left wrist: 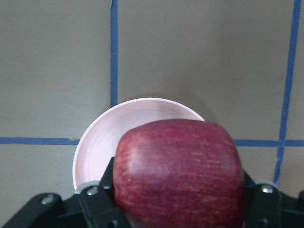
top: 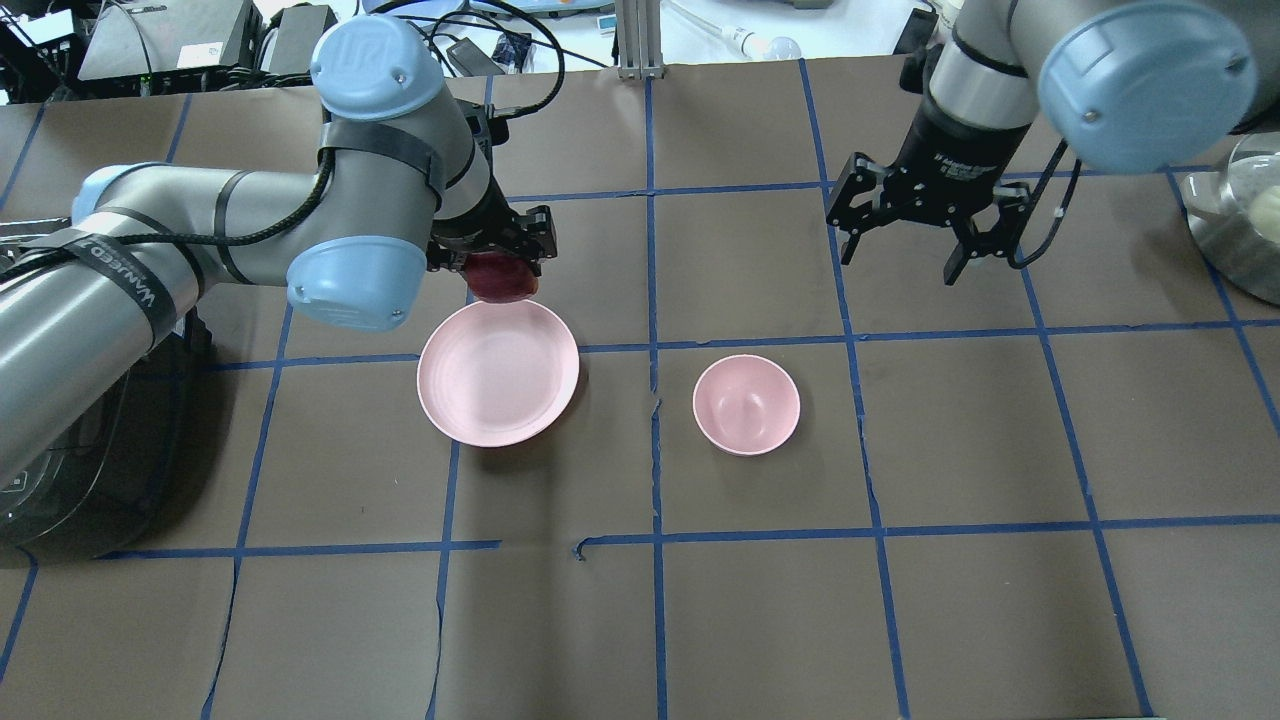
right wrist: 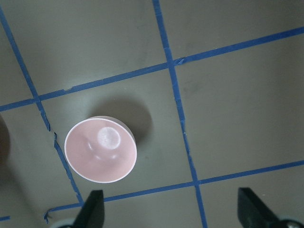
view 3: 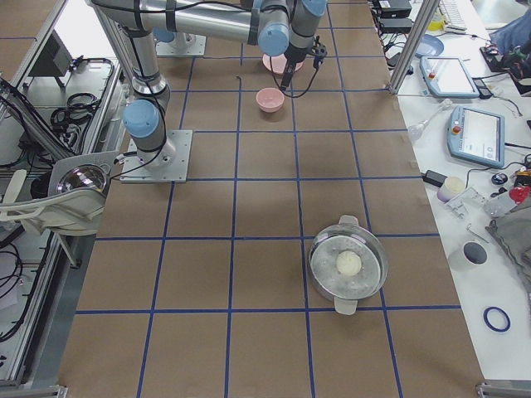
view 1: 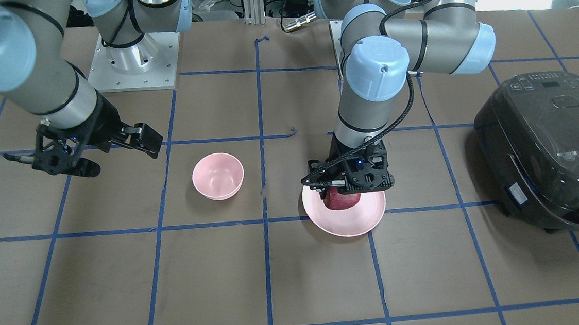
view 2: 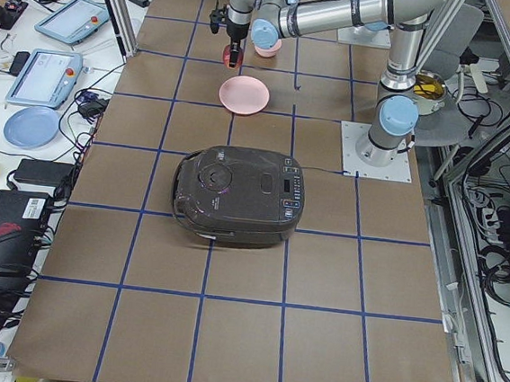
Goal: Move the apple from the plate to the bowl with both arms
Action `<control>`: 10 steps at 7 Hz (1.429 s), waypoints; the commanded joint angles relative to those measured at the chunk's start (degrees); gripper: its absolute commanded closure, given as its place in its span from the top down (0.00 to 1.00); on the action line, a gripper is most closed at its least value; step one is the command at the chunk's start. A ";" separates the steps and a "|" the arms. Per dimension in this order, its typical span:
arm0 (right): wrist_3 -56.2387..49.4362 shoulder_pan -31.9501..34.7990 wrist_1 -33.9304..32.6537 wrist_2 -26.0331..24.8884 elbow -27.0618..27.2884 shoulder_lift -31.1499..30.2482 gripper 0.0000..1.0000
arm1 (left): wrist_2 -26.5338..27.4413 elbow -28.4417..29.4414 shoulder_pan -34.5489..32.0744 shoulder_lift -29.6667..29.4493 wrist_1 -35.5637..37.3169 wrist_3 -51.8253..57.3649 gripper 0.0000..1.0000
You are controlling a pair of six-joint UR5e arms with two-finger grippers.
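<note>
My left gripper [view 1: 344, 191] is shut on the dark red apple [view 1: 343, 200] and holds it lifted just above the wide pink plate [view 1: 347, 228]. In the left wrist view the apple [left wrist: 178, 166] sits between the black fingers, with the plate [left wrist: 95, 142] below it. In the overhead view the apple [top: 503, 278] shows at the far edge of the bare plate [top: 497, 372]. The small deep pink bowl [top: 746, 404] stands empty to the plate's right. My right gripper [top: 900, 262] is open and empty, hanging above the table beyond the bowl [right wrist: 100, 150].
A dark rice cooker [view 1: 552, 147] stands at the table end on my left. A metal pot with a glass lid [top: 1240, 215] stands at the far right. Blue tape lines grid the brown table.
</note>
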 commanded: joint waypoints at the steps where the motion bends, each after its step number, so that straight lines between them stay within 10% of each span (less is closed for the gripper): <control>1: -0.35 -0.17 0.55 -3.18 -1.70 -1.68 1.00 | 0.16 0.72 -10.96 -0.55 0.52 -12.10 0.10; 8: -0.43 -0.26 0.37 -2.23 -1.96 -4.14 1.00 | 3.24 0.36 -23.13 -8.63 9.03 -26.12 0.13; 10: -0.43 -0.34 0.45 -2.92 -2.05 -4.31 1.00 | 3.33 0.19 -23.84 -9.43 9.13 -26.91 0.50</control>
